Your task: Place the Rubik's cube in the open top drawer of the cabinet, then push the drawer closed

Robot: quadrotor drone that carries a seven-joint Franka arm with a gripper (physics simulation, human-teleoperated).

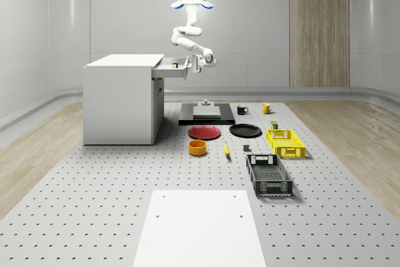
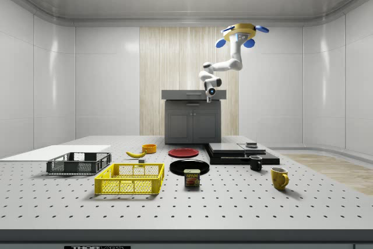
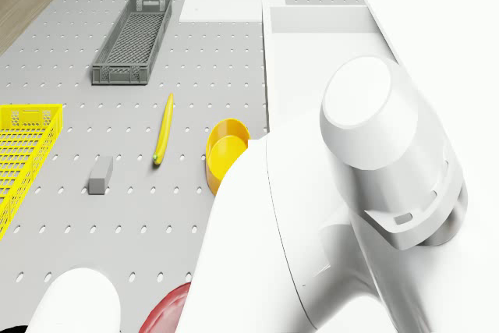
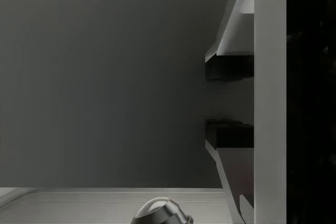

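The white cabinet (image 1: 119, 98) stands at the whole-scene view's left with its top drawer (image 1: 170, 69) pulled out. A small, partly yellow Rubik's cube (image 1: 174, 65) lies inside the drawer. The drone (image 1: 192, 4) hovers high above, just past the drawer's outer end. Its arm bends down so that my gripper (image 1: 195, 64) sits level with the drawer front, right beside it. In the wrist view the gripper (image 4: 207, 100) faces the dark grey drawer front (image 4: 105, 87), with its fingers (image 4: 228, 69) apart and nothing between them. A round metal knob (image 4: 160, 212) shows nearby.
On the pegboard table beyond the cabinet lie a red plate (image 1: 204, 132), black plate (image 1: 245, 130), yellow bowl (image 1: 197, 147), banana (image 1: 226, 150), yellow basket (image 1: 285, 143), grey basket (image 1: 269, 175), two mugs (image 1: 242, 110) and a black platform (image 1: 206, 114).
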